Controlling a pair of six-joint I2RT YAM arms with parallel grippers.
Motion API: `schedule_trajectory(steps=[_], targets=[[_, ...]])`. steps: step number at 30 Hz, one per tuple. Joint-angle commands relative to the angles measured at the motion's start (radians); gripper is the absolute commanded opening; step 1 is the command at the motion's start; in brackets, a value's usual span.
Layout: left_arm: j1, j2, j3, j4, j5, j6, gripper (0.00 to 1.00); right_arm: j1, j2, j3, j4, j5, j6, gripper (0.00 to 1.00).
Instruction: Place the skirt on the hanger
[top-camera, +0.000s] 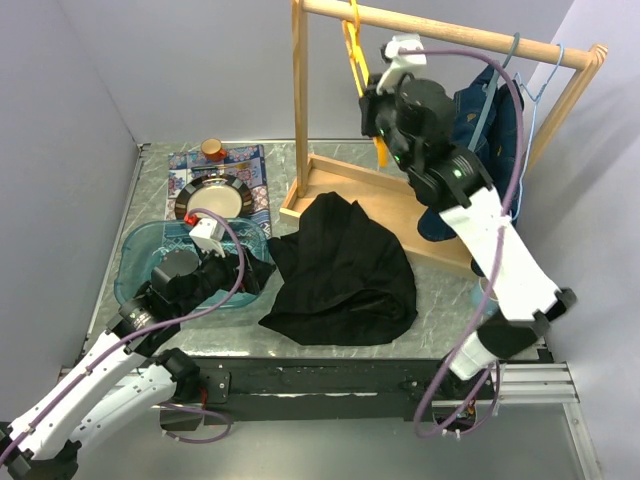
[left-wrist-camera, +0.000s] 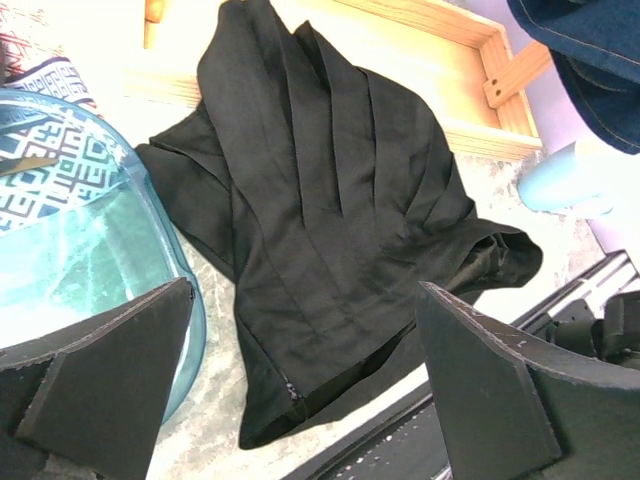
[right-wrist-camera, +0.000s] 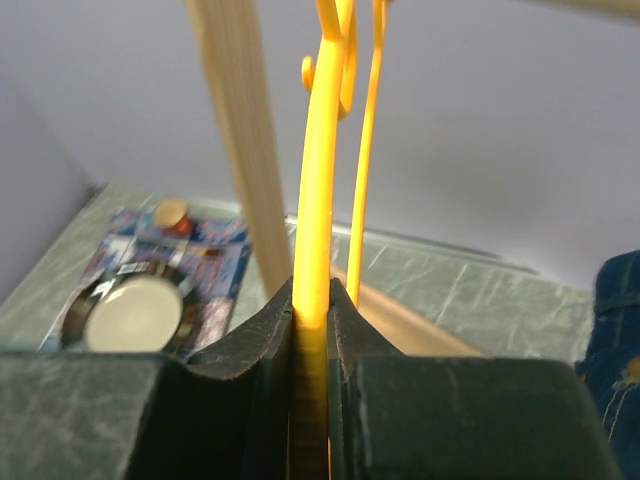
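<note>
right pincer (right-wrist-camera: 311, 320): clamped on yellow hanger (right-wrist-camera: 320, 180); advise lifting hook off rail (top-camera: 460, 33).
left pincer (left-wrist-camera: 305, 300): wide open over skirt (left-wrist-camera: 330, 220).

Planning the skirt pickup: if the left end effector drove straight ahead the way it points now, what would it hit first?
Probably the black skirt: it fills the view ahead of the open left end effector. The blue tub sits off to one side, though depth is hard to judge.

1. The skirt (top-camera: 345, 275) lies mid-desk (top-camera: 440, 290), before the rack (top-camera: 300, 110).
2. The tub (top-camera: 140, 255) sits left of the skirt, with the plate (top-camera: 212, 198) on the mat (top-camera: 250, 165) behind it.
3. The hanger (right-wrist-camera: 322, 150) hangs from the rack's rail, clamped in the right gripper (right-wrist-camera: 311, 330).
</note>
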Motion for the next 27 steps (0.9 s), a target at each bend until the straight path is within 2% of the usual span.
schedule_trajectory(steps=[1,3,7,8,10,11,12,13,15,16,21,23,24,27], targets=[[0.002,-0.008,0.007,0.034,-0.028,0.059,0.97,-0.008,-0.188,-0.186,0.048,-0.236,0.003,0.00],[0.002,-0.008,0.021,0.049,-0.017,0.102,0.97,-0.015,-0.287,-0.321,0.046,-0.299,-0.038,0.00],[0.002,-0.017,0.042,0.104,0.055,0.305,0.97,-0.115,-0.441,-0.504,-0.033,-0.528,-0.081,0.00],[0.004,-0.025,0.045,0.124,0.076,0.345,0.97,-0.133,-0.499,-0.534,-0.062,-0.663,-0.114,0.00],[0.002,-0.035,0.048,0.149,0.156,0.454,0.97,-0.181,-0.562,-0.633,-0.122,-0.729,-0.199,0.00],[0.002,-0.041,0.048,0.159,0.179,0.485,0.97,-0.190,-0.612,-0.662,-0.159,-0.825,-0.242,0.00],[0.002,-0.054,0.047,0.182,0.210,0.500,0.97,-0.198,-0.639,-0.719,-0.202,-0.861,-0.353,0.00],[0.002,-0.058,0.048,0.189,0.251,0.567,0.97,-0.204,-0.669,-0.751,-0.263,-0.904,-0.400,0.00],[0.002,-0.061,0.062,0.196,0.299,0.597,0.97,-0.218,-0.746,-0.832,-0.328,-0.995,-0.536,0.00],[0.002,-0.057,0.068,0.193,0.320,0.626,0.97,-0.221,-0.767,-0.856,-0.396,-1.028,-0.579,0.00],[0.002,0.027,0.101,0.161,0.532,0.715,0.97,-0.233,-0.854,-0.946,-0.535,-1.203,-0.783,0.00],[0.002,0.078,0.104,0.144,0.596,0.748,0.97,-0.236,-0.844,-0.950,-0.576,-1.234,-0.800,0.00],[0.002,0.096,0.110,0.138,0.694,0.743,0.97,-0.236,-0.838,-0.946,-0.596,-1.246,-0.819,0.00],[0.000,0.159,0.110,0.140,0.831,0.714,0.98,-0.243,-0.814,-0.931,-0.635,-1.298,-0.856,0.00]])
